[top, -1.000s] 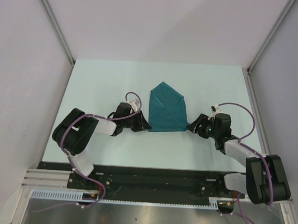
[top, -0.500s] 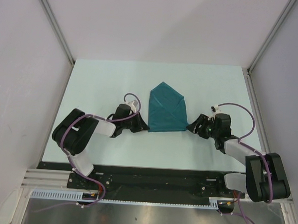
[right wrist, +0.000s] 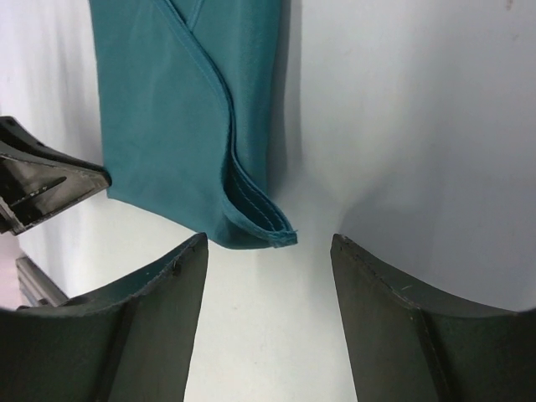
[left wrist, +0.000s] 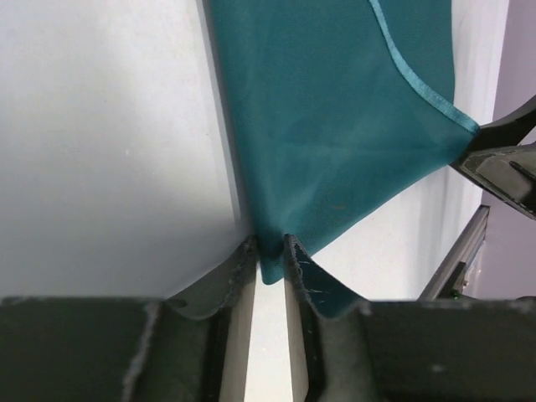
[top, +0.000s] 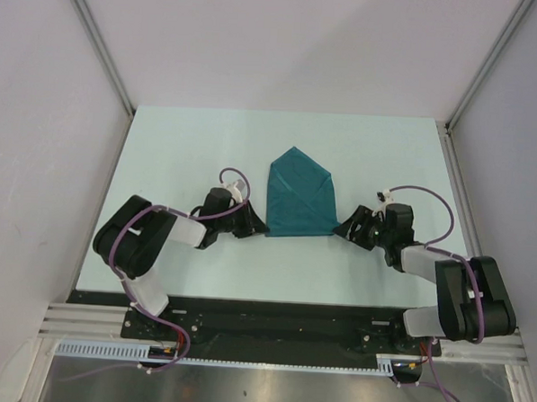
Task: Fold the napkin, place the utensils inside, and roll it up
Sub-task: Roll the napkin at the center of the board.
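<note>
A dark teal napkin [top: 298, 195] lies folded in the middle of a pale table [top: 190, 143]. Seen from above, it has a straight near edge, and its far end rises to a point away from the arms. A diagonal flap lies across its top.

Both arms reach in low from either side, one to each near corner of the napkin.

The left claw [top: 262, 226] is at the near left corner. In the left wrist view, the left claw [left wrist: 270, 251] is nearly closed. Its two fingers [left wrist: 239, 272] stand close together, with the tip of the napkin [left wrist: 335, 126] corner caught between them. The cloth touches both fingers, so this claw is pinching the corner.

The right claw [top: 343, 230] is at the near right corner. In the right wrist view, the right claw [right wrist: 268, 244] is spread wide. Its fingers [right wrist: 163, 293] stand well apart, one on each side of the napkin [right wrist: 159, 126] corner. That layered, stitched corner lies on the table, just short of the gap and touching neither finger, so this claw holds nothing.
</note>
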